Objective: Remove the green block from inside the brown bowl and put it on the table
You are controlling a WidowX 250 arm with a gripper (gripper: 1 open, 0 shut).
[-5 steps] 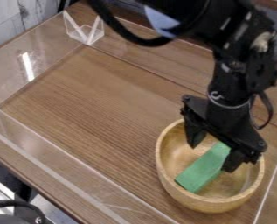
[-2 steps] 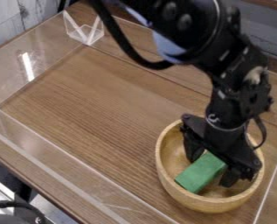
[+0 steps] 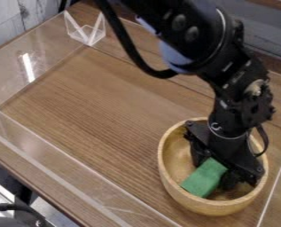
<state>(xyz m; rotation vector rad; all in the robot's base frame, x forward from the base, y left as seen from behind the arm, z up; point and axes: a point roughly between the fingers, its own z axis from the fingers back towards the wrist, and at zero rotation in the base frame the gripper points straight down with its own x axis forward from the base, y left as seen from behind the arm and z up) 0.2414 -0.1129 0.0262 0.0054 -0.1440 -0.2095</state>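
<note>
The green block [image 3: 203, 178] lies tilted inside the brown bowl [image 3: 167, 168], which stands at the right front of the table [image 3: 95, 97]. My black gripper [image 3: 223, 165] reaches down into the bowl from above. Its fingers straddle the block's far end, one on each side. The upper part of the block is hidden behind the fingers. From this view I cannot make out whether the pads press on the block. The near end of the block rests against the bowl's inner wall.
Low clear acrylic walls [image 3: 59, 168] edge the table on the left and front. A small clear angled piece [image 3: 86, 32] stands at the back left. The bowl sits close to the right front corner, and the black arm arcs over it from the top.
The gripper has sunk deeper into the bowl, down over the block's far end, and its fingers have drawn closer together. The block has barely shifted.
</note>
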